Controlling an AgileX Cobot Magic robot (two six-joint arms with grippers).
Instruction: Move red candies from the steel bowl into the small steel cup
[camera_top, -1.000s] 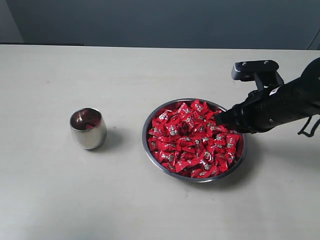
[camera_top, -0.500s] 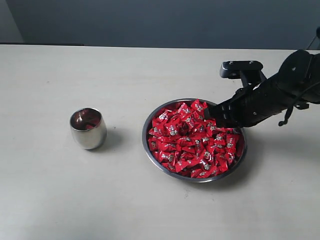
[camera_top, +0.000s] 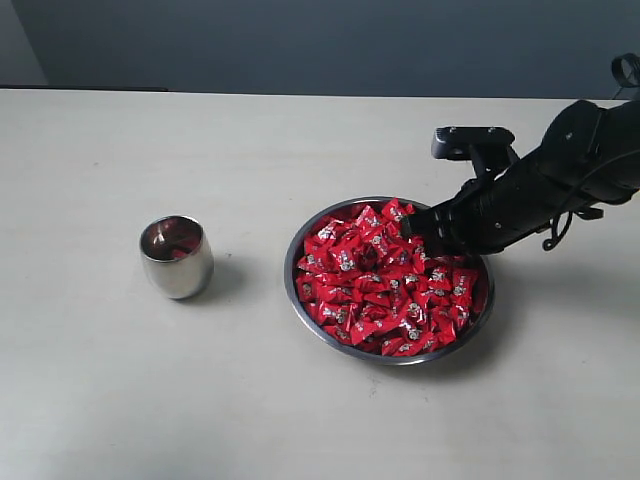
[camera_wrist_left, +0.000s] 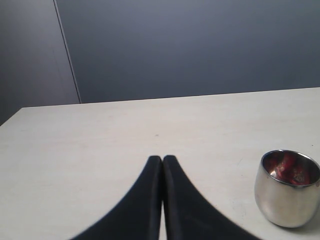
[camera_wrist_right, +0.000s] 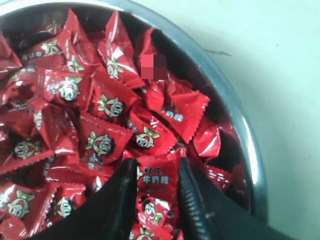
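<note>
- The red candies (camera_top: 385, 280) fill the steel bowl (camera_top: 288, 285) in a loose heap that reaches nearly to its rim. The bowl stands on the counter (camera_top: 200, 400), right of centre in the exterior view.
- Handling, as I judge it: each candy is light, with a small firm core under a slick, crinkly foil wrapper. The pinched ends are thin and soft, so they would fold or slip out of a grip. Neighbouring wrappers overlap and may lift along with the one I take.
- Grip point: across the thick middle of the body, not on the flat ends. Light pressure should be enough.
- My right hand (camera_wrist_right: 156, 167) is down in the heap at the far right part of the bowl, close to the rim.
- Its fingers (camera_wrist_right: 120, 200) stand narrowly apart with one candy (camera_wrist_right: 156, 182) lying between them, wrapper edges at or against both fingers. I cannot tell whether the candy is pinched or only straddled.
- The small steel cup (camera_top: 176, 256) stands upright on the counter, well apart from the bowl on its left. Red shows inside it; I cannot count the contents.
- My left hand (camera_wrist_left: 162, 167) hangs above the counter near the cup, fingers pressed together and holding nothing.
- Risk: a transfer crosses open counter, and a slick wrapper may slide free.
</note>
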